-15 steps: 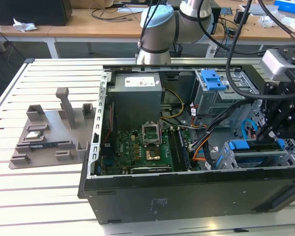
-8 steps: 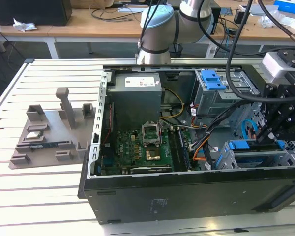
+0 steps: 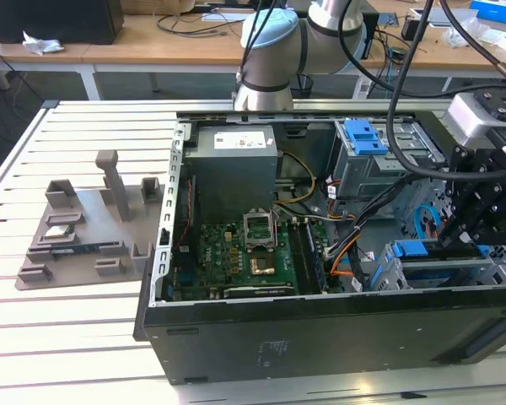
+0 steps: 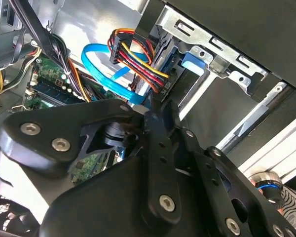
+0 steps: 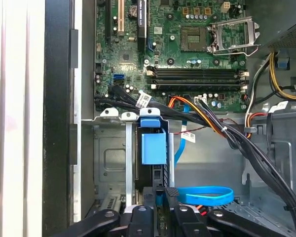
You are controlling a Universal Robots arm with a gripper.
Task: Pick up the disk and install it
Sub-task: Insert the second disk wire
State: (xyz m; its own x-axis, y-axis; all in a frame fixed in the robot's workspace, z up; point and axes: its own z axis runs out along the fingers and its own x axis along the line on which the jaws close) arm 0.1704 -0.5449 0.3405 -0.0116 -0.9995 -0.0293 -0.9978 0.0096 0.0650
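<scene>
First wrist view: the disk [image 5: 153, 148] sits, apparently seated, in the cage [image 5: 111, 163]; tool [image 5: 160, 197] narrow.

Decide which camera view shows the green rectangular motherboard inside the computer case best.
The first wrist view: it faces the green rectangular motherboard squarely and close. The exterior view shows the board slanted; the second wrist view catches just a corner of it.

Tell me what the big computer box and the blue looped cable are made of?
The computer box looks like painted black sheet metal, with bare grey metal inside, judging by its thin folded edges. The blue cable looks like smooth, bendy plastic, since it curls in a flat glossy loop.
</scene>
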